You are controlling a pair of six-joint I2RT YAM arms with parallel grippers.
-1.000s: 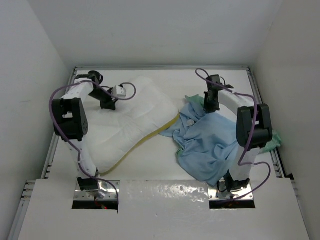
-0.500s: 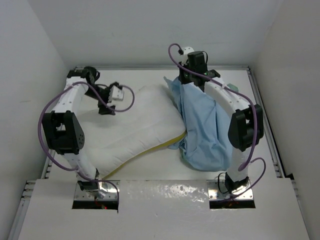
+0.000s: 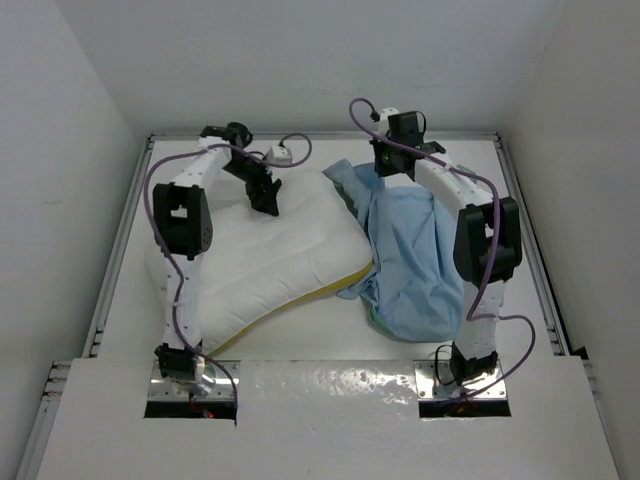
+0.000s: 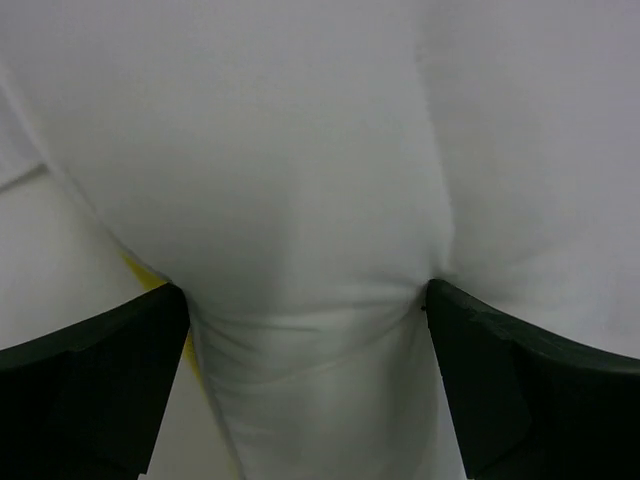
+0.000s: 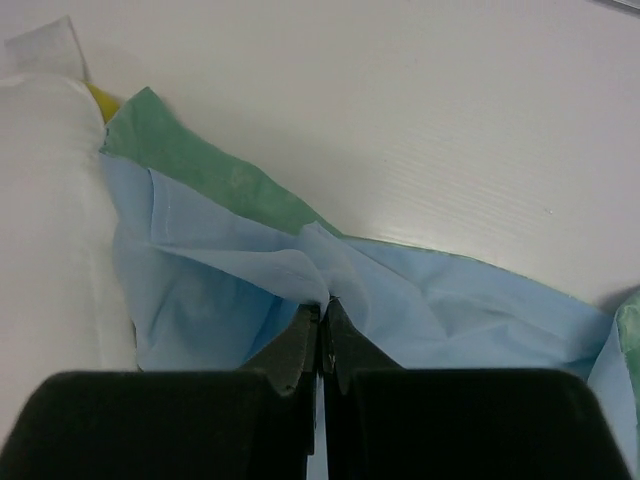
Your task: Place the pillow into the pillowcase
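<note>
The plump white pillow (image 3: 270, 255) lies on the left half of the table, with yellow piping (image 3: 300, 288) along its near edge. My left gripper (image 3: 268, 205) is pressed down on its far part. In the left wrist view the gripper (image 4: 305, 340) is open, and a bulge of pillow (image 4: 300, 200) sits between the wide-apart fingers (image 4: 90, 370). The light blue pillowcase (image 3: 410, 260) hangs in folds from my right gripper (image 3: 385, 172) at the far centre, beside the pillow's far right corner. That gripper (image 5: 322, 300) is shut on a pleat of pillowcase (image 5: 450, 310); its green face (image 5: 200, 165) shows next to the pillow (image 5: 40, 200).
White walls close in the table on the left, right and far sides. Metal rails run along the left edge (image 3: 112, 280) and right edge (image 3: 530, 250). Bare white table (image 5: 420, 100) shows beyond the pillowcase. The arm bases stand at the near edge.
My left gripper has let go, opened wide and swung right onto the pillow's far middle. My right gripper has lifted the pillowcase off the table and carried it far and left, up against the pillow.
</note>
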